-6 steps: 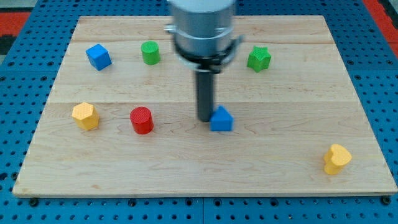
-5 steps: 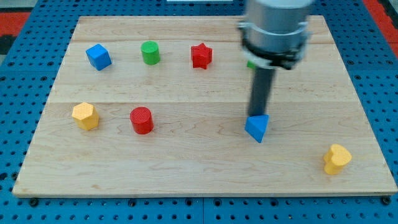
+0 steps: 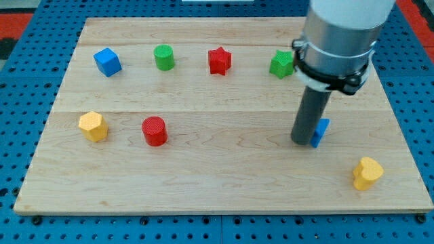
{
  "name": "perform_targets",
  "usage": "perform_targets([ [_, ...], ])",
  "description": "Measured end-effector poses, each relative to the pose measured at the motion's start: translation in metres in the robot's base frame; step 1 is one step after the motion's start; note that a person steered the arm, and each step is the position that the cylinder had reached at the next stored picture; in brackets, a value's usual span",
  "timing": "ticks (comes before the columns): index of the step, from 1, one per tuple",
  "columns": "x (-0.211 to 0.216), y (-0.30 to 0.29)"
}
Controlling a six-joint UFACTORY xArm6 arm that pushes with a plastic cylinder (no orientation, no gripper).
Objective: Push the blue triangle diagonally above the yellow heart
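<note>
Scanning from the view's left: yellow hexagon block point(image 3: 92, 126) near the left edge of the wooden surface point(image 3: 203, 176), blue cube point(image 3: 107, 61) above it toward the view's top. Red cylinder point(image 3: 154, 131) just right of the hexagon, green cylinder point(image 3: 163, 57) above that. Red star point(image 3: 219, 60) in the top row, green star point(image 3: 281, 64) further right, partly behind the arm. The rod's tip point(image 3: 302, 141) sits on the surface, touching the left side of the blue triangle point(image 3: 321, 131), partly hidden behind the rod. Yellow heart point(image 3: 367, 173) lies down-right of the triangle, apart from it, near the right edge. No jaws on this arm, just the rod.
</note>
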State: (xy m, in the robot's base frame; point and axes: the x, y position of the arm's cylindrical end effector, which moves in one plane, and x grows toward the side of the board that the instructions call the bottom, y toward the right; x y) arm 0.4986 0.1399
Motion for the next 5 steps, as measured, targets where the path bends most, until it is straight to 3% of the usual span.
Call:
perform_targets([
  [2,-0.014,-0.062],
  [3,-0.041,-0.055],
  [5,-0.035,-0.010],
])
